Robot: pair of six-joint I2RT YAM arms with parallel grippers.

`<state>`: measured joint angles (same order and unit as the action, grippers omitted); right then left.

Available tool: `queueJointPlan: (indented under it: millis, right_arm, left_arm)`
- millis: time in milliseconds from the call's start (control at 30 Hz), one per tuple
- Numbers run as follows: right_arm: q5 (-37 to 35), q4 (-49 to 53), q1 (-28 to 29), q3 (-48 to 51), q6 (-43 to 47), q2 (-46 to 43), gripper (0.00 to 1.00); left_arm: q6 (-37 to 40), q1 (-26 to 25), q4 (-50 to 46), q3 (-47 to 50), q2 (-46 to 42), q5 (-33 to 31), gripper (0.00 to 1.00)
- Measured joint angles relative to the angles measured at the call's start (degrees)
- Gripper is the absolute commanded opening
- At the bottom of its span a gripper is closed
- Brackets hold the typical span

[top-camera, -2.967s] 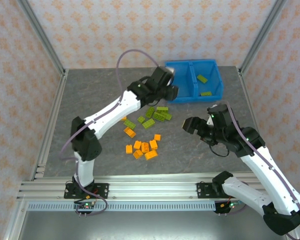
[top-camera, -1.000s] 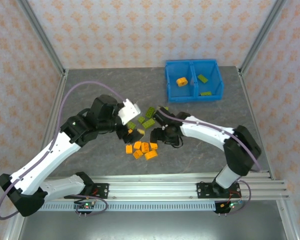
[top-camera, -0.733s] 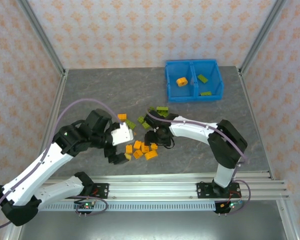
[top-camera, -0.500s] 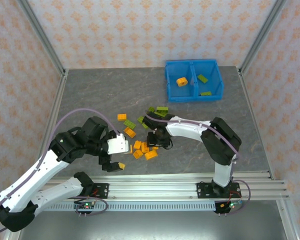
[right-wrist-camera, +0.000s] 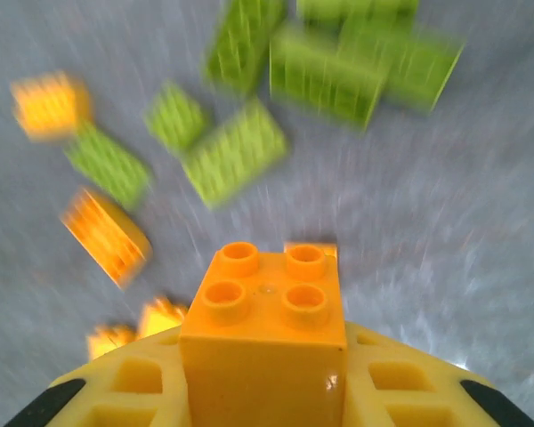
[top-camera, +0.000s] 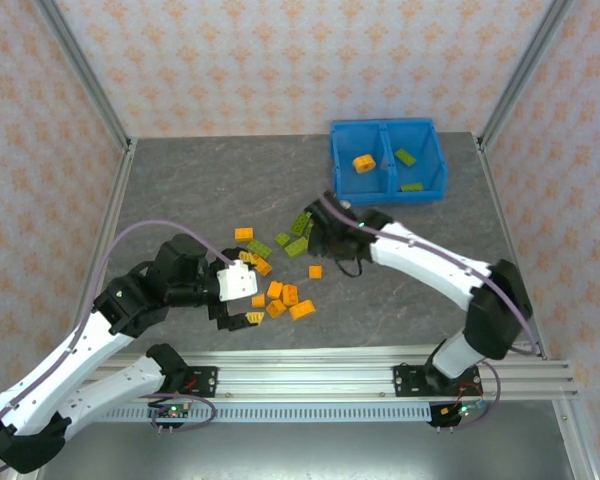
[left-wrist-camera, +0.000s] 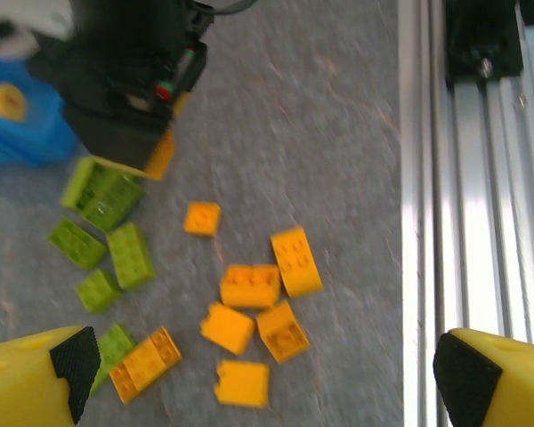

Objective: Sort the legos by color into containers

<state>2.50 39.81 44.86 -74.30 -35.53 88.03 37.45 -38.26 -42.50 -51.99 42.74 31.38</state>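
Lifted out of the orange heap it was pressed into half a second ago, the right claw (top-camera: 326,236) now hangs toward 1 o'clock of that heap. Its arm's elbow has swung out toward 4 o'clock. The left arm has barely shifted.

The grey tabletop (top-camera: 180,185) is bounded by aluminium rails along its 9 o'clock side and its 6 o'clock edge. Patterned walls stand behind the 12 and 3 o'clock edges. Bare room for moving lies from 9 round to 12 o'clock, and again at 3 o'clock beyond the right forearm.

The blue bin (top-camera: 385,196) sits at 1 o'clock, close to the far edge. Its left compartment holds one binned orange lego (top-camera: 363,162), and its right compartment holds two binned green legos (top-camera: 406,156).

The left claw (left-wrist-camera: 271,369) hovers at 7 o'clock with its jaws spread wide, holding nothing, above the loose orange legos (left-wrist-camera: 249,286).

The right claw is clamped on an orange brick (right-wrist-camera: 265,325), held between its yellow jaws with four studs facing the wrist camera. In the left wrist view the brick pokes out beneath the black claw body.

The loose orange legos bunch near the tabletop's centre, with one stray (top-camera: 315,271) lying apart at 3 o'clock of the bunch. The loose green legos (top-camera: 298,243) lie just beside the right claw, at 12 o'clock of the orange bunch.
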Motion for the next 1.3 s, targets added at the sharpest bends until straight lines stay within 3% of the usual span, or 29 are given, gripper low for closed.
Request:
queueJointPlan:
  millis: [167, 300, 600, 700, 767, 867, 1100, 1300]
  right_arm:
    - [-5.2, -2.8, -11.6, -8.3, -0.3, -0.2, 0.31]
    - [-6.6, -2.6, -19.0, -20.2, 0.5, 10.9, 0.3]
    - [-8.8, 3.2, -22.9, -45.6, 1.1, 40.4, 0.32]
    - [-8.6, 5.3, -23.3, -50.5, 0.8, 45.7, 0.4]
    - [-8.1, 5.7, -23.7, -52.2, 0.3, 46.5, 0.5]
    - [-7.2, 6.7, -24.6, -52.7, 0.3, 46.5, 0.54]
    - [-5.2, 8.2, -25.3, -51.5, 1.2, 45.1, 0.55]
    - [-2.3, 4.8, -23.7, -32.5, 1.4, 29.9, 0.62]
  left_arm:
    - [-3.3, 0.0, 6.0, 0.1, -0.4, 0.0, 1.0]
    - [-7.4, 0.0, 8.9, 0.1, -0.4, -0.9, 1.0]
    - [-15.2, 0.0, 11.5, 0.5, -1.0, -5.1, 1.0]
    - [-17.0, -0.1, 11.5, 0.7, -1.0, -6.8, 1.0]
    - [-18.2, -0.1, 11.5, 0.9, -1.0, -8.2, 1.0]
    - [-20.2, -0.1, 11.6, 1.3, -0.8, -10.9, 1.0]
    - [-29.4, -0.2, 11.1, -0.2, 6.8, -23.5, 1.0]
    - [-43.8, 7.0, 7.7, -8.5, 22.5, -33.4, 1.0]
